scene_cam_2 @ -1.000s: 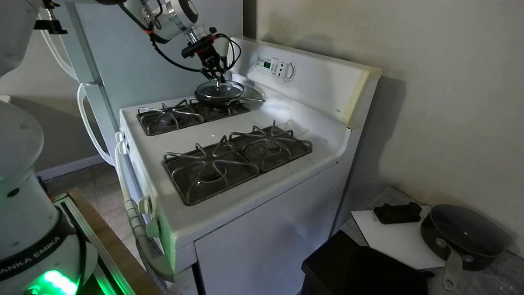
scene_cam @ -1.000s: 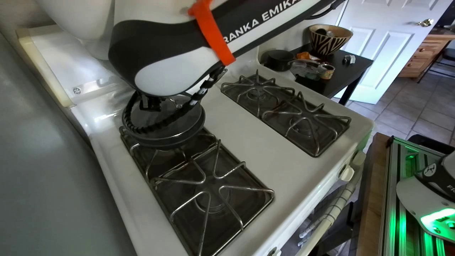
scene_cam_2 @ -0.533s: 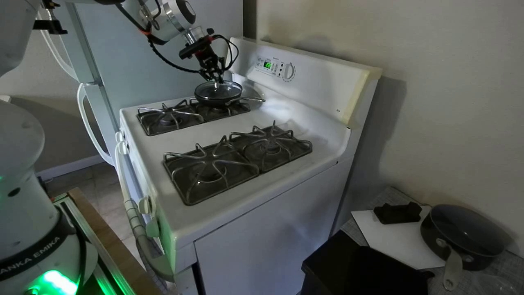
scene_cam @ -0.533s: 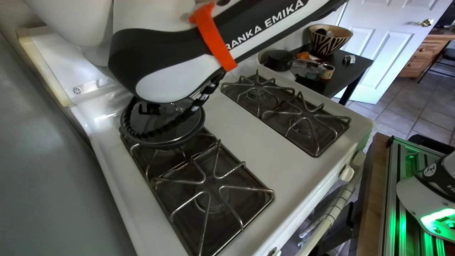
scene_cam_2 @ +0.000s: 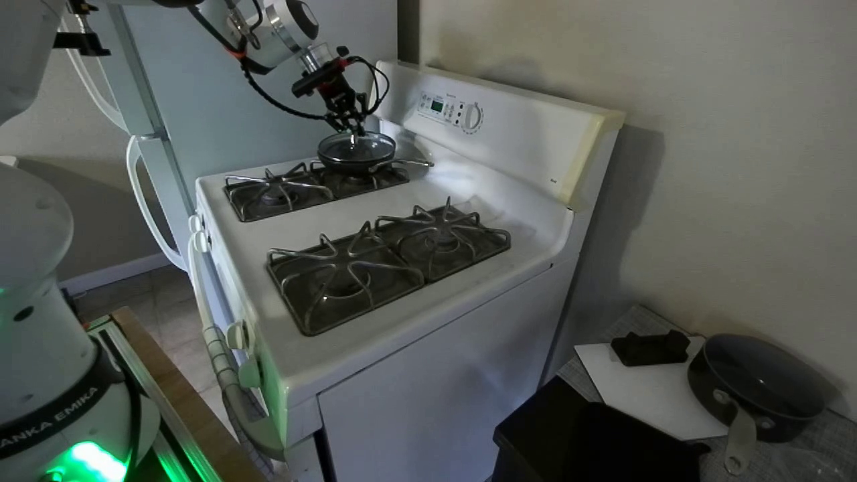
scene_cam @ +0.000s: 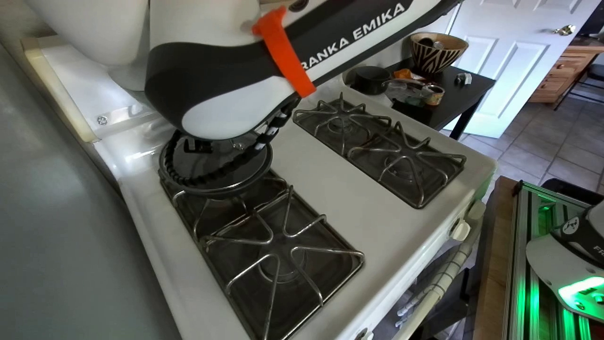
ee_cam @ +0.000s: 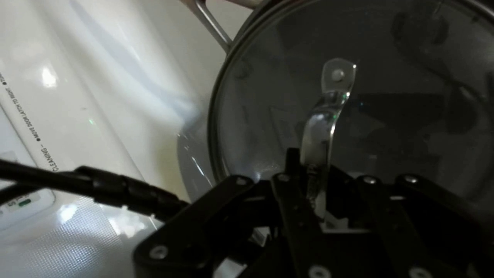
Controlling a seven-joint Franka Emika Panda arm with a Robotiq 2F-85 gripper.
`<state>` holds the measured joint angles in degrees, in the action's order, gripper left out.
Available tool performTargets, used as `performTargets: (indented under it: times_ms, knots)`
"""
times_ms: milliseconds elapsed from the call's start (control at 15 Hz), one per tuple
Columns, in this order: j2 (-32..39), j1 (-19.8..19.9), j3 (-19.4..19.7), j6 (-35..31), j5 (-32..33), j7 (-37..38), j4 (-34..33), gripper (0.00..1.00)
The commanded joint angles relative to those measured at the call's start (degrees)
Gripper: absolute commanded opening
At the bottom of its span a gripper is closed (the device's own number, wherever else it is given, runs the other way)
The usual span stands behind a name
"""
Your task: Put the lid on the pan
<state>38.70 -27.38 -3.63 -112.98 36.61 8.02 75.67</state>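
The clear glass lid (scene_cam_2: pixel 376 143) rests on the dark frying pan (scene_cam_2: pixel 355 166), which stands on a back burner. The lid (scene_cam: pixel 212 160) looks level with the pan rim (scene_cam: pixel 222 193) in both exterior views. The pan's slim handle (scene_cam_2: pixel 410 162) points sideways across the stovetop. In the wrist view, the lid (ee_cam: pixel 270 100) carries a shiny arched handle (ee_cam: pixel 320 123). My gripper (ee_cam: pixel 314 168) has its fingers close on both sides of that handle and looks shut on it. In an exterior view my gripper (scene_cam_2: pixel 355 126) stands above the lid; elsewhere the arm hides it.
The stove's back panel (scene_cam_2: pixel 515 127) rises just behind the pan. The fridge (scene_cam_2: pixel 268 120) stands beside the stove. Raised burner grates (scene_cam: pixel 283 255) lie in front of the pan, with another pair (scene_cam_2: pixel 348 268) across the stovetop. A saucepan (scene_cam_2: pixel 756 388) sits on a side table.
The gripper and lid have moved down a little, closing the gap between lid and pan. In the last half second the arm has sunk only slightly and the lid has hardly moved.
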Motion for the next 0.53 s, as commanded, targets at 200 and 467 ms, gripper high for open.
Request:
performTargets:
  times_ms: [200, 467]
  knots:
    - [-1.7, -0.7, 0.7, 0.4, 2.8, 0.7, 2.9, 0.0]
    - [-1.6, 0.0, -0.4, 0.9, 1.5, 0.3, 2.7, 0.0]
